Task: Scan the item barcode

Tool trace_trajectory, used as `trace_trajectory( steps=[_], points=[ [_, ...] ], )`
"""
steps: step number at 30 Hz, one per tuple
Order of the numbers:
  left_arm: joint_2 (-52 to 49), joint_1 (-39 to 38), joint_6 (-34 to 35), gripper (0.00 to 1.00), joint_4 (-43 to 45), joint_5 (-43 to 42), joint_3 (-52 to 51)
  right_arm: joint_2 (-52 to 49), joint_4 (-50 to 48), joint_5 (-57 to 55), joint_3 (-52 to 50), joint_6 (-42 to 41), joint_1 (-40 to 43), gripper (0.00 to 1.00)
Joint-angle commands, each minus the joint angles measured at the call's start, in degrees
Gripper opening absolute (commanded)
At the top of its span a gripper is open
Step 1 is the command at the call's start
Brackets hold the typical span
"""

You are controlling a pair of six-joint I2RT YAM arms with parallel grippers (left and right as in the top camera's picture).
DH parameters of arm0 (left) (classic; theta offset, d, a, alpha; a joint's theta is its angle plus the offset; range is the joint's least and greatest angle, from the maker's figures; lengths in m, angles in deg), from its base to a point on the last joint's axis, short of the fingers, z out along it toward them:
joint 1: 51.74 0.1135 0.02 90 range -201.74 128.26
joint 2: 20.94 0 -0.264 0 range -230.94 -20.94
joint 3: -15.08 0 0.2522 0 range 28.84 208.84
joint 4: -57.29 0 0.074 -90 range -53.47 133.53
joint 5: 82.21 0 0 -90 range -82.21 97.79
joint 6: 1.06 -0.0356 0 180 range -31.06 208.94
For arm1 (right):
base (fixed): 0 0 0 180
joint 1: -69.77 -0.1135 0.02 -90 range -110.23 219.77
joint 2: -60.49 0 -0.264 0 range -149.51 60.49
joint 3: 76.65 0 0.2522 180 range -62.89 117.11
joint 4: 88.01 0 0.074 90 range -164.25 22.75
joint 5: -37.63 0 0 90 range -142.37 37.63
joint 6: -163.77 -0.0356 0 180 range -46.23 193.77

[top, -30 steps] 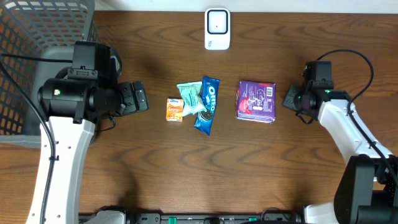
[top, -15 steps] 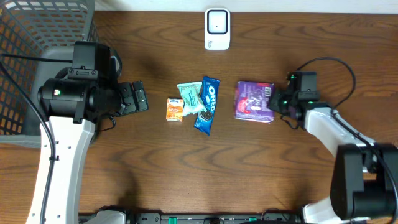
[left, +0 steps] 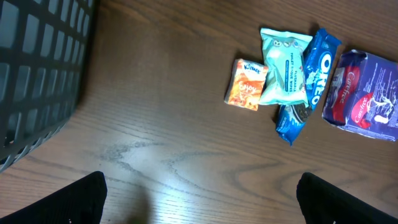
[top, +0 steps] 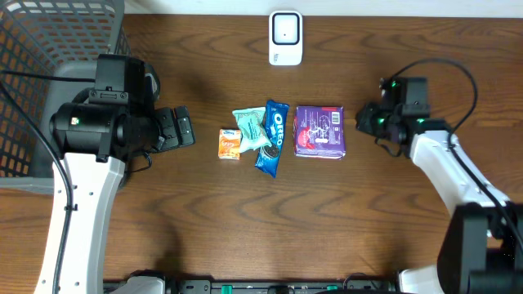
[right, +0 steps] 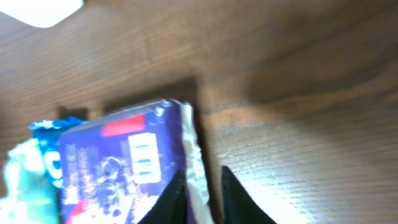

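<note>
Dark brown wooden table, grain running side to side, and a tight little cluster lying flat at its middle. The blue Oreo pack is our marker, lying slightly tilted. Pressed against its left side in the overhead view sits a mint-green packet, and touching that one's far edge lies a small orange packet. On the Oreo pack's other side, just beside it, lies a purple packet, barcode face up. Straight above the Oreo pack, well apart near the table's far edge, lies a white scanner. Far off to the upper left stands a grey mesh basket.
</note>
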Motion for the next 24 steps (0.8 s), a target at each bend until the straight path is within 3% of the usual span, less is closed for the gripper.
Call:
trace_trajectory(
  steps=[1,3,6,10,12,19,24],
  points=[
    [0.09,0.15,-0.76,0.98,-0.15,0.33,1.14,3.19,3.78,0.55,3.54,7.50,-1.33,0.22],
    [0.09,0.15,-0.74,0.98,-0.15,0.33,1.14,3.89,5.84,-0.50,4.24,11.13,-3.50,0.33],
    [0.09,0.15,-0.74,0.98,-0.15,0.33,1.14,4.07,6.38,-4.55,4.35,11.78,-7.72,0.63],
    [0.09,0.15,-0.74,0.98,-0.15,0.33,1.14,4.00,5.99,-9.90,4.35,11.74,-13.81,0.68],
    [0.09,0.15,-0.76,0.98,-0.15,0.33,1.14,4.00,5.22,-13.49,4.35,10.91,-16.98,0.77],
    [0.09,0.15,-0.76,0.98,-0.15,0.33,1.14,3.91,3.37,-23.61,4.35,4.79,-26.25,0.81],
    [0.09,0.15,-0.74,0.98,-0.15,0.33,1.14,3.89,6.12,-23.61,5.16,1.16,-28.89,0.86]
  ],
)
